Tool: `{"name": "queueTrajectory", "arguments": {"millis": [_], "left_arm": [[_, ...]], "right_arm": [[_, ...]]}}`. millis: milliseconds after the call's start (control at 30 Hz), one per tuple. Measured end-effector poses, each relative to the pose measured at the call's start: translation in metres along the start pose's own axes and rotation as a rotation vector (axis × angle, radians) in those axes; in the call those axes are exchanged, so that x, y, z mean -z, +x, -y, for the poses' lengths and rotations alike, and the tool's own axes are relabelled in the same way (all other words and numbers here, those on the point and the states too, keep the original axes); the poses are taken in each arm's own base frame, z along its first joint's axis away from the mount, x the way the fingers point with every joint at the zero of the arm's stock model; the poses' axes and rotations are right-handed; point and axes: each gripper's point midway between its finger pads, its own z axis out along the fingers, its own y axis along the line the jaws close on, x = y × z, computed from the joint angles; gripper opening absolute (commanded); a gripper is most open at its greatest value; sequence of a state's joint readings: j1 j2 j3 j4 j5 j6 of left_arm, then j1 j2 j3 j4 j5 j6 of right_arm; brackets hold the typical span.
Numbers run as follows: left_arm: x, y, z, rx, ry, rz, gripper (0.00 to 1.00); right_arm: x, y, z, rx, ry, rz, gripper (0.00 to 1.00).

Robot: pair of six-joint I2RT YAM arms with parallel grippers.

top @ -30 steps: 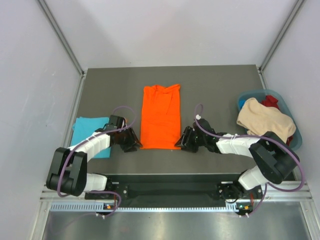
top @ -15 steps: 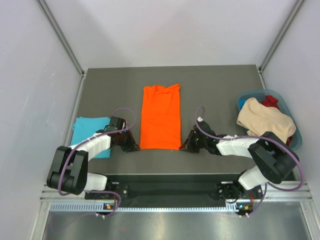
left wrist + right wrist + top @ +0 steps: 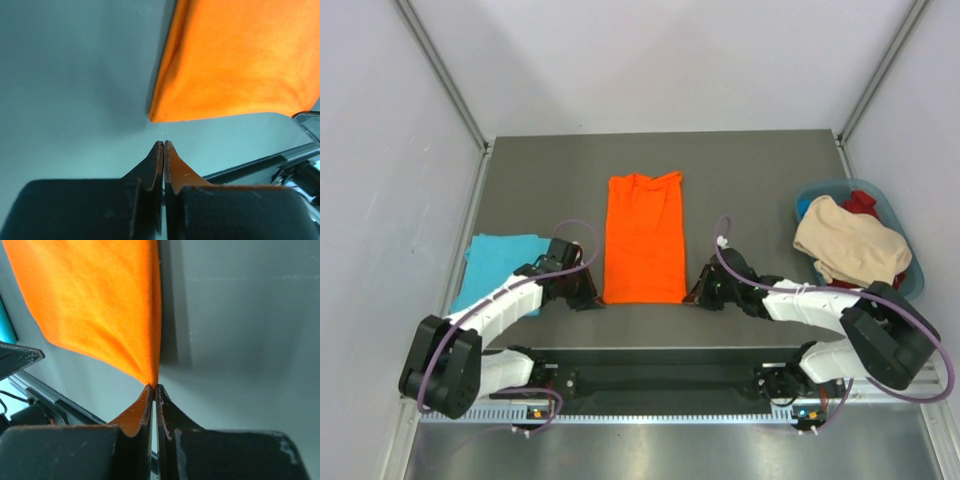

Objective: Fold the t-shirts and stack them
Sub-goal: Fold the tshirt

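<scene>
Top external view: the orange t-shirt [image 3: 643,238] lies as a long, narrow strip down the middle of the grey counter [image 3: 760,165], collar toward the far edge, with both arms reaching in at its near corners. The turquoise t-shirt [image 3: 492,262] lies as a flat rectangle at the counter's left edge, well apart from the orange one and partly under the left arm. A blue tub [image 3: 916,278] at the right holds a beige garment [image 3: 845,240] and something red.

From the wrist views we see an uneven hold. The right fingers [image 3: 167,407] are pressed together and pinch the very tip of the shirt's near right corner, which is drawn up to a point between them. The left fingers [image 3: 154,162] are also pressed together, but on nothing: the near left corner lies just beyond their tips, with bare counter between.

We judge the next step to be carrying the near hem up toward the collar. If both arms lift now, only the right corner rises, so the strip would skew or drag and the fold would come out crooked. The right pinch is also thin, and we think it could slip under the shirt's weight.
</scene>
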State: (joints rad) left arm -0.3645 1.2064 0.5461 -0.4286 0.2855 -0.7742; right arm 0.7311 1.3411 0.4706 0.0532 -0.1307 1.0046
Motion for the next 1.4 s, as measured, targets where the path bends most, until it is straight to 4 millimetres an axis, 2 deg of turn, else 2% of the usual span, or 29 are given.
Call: {"name": "queueTrajectory", "arguments": {"millis": [133,200,300,367,500,600,800,1033,1133,1167,1400], "left_arm": [[0.003,0.009,0.002,-0.024,-0.022,0.000,0.02],[0.004,0.010,0.001,-0.027,-0.030,0.008,0.20],[0.004,0.006,0.000,-0.016,-0.038,0.028,0.40],[0.002,0.005,0.000,-0.002,-0.034,0.037,0.43],[-0.003,0.007,-0.001,0.011,-0.025,0.038,0.44],[-0.010,0.009,-0.007,0.019,-0.041,0.028,0.42],[-0.017,0.003,-0.001,0.039,-0.018,0.038,0.37],[-0.021,0.001,0.000,0.055,-0.014,0.048,0.19],[-0.022,0.001,-0.001,0.061,-0.015,0.051,0.03],[-0.022,0.001,-0.002,0.061,-0.016,0.051,0.00],[-0.017,0.002,-0.005,0.057,-0.039,0.060,0.00]], "right_arm": [[0.006,0.002,-0.003,0.032,-0.002,0.010,0.00],[0.007,0.003,-0.002,0.036,0.003,0.012,0.00],[0.007,0.005,0.002,0.037,0.015,0.007,0.00],[0.007,0.008,0.002,0.042,0.020,0.001,0.00],[0.007,0.011,0.002,0.051,0.019,-0.005,0.00],[0.007,0.013,0.004,0.052,0.026,-0.006,0.00],[0.007,0.016,0.011,0.052,0.042,-0.009,0.00],[0.007,0.015,0.010,0.052,0.041,-0.007,0.00],[0.007,0.016,0.011,0.052,0.039,-0.006,0.00],[0.007,0.016,0.012,0.052,0.042,-0.007,0.00],[0.012,0.014,0.010,0.056,0.034,0.007,0.00]]}}
